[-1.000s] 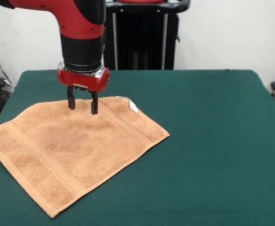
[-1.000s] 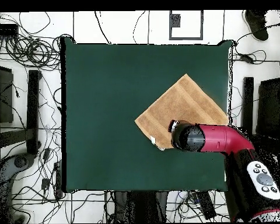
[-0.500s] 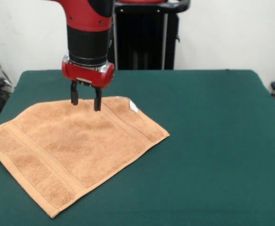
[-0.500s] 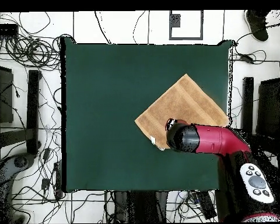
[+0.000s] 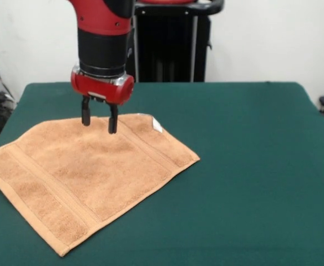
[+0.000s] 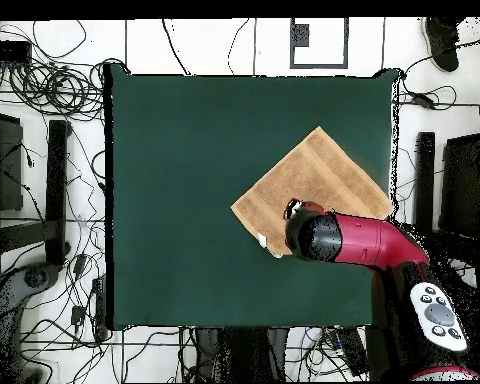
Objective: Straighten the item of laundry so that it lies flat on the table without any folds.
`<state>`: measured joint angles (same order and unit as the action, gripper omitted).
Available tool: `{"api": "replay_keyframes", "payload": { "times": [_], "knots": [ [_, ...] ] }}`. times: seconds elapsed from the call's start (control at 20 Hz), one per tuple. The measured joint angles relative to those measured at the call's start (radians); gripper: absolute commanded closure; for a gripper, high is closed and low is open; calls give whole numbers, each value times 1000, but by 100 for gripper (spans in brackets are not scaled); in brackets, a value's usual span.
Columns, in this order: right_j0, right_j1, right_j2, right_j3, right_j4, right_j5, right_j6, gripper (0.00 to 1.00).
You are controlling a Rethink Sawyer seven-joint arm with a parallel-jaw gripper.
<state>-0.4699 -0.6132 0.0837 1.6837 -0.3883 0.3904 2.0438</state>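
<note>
The orange-tan towel (image 5: 84, 172) lies spread flat as a diamond on the green table (image 5: 251, 166), at the front view's left, with band stripes near two edges and a small white tag (image 5: 157, 126) at its far corner. One corner reaches the table's left edge. My gripper (image 5: 97, 123) hangs just above the towel's far edge, fingers apart and empty. In the overhead view the towel (image 6: 314, 180) lies at the table's right side and the arm (image 6: 369, 243) covers its near part; the gripper is hidden under the arm there.
The black pedestal (image 5: 167, 44) stands behind the table's far edge. Cables and black equipment (image 6: 54, 180) lie on the floor around the table in the overhead view. The towel's right corner in the front view lies near the table's middle.
The gripper has risen slightly and shifted a little toward the towel's far edge. It stays open. The towel has not moved.
</note>
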Motion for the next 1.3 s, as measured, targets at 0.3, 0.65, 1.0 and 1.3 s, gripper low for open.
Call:
{"api": "replay_keyframes", "payload": {
  "times": [0.3,0.65,1.0,1.3],
  "knots": [
    [-1,56,-16,-2,14,-16,0,0],
    [0,110,-28,-3,13,-43,0,0],
    [6,162,-46,-8,15,-102,0,0],
    [42,169,-76,-21,17,-104,0,0]
  ]
}}
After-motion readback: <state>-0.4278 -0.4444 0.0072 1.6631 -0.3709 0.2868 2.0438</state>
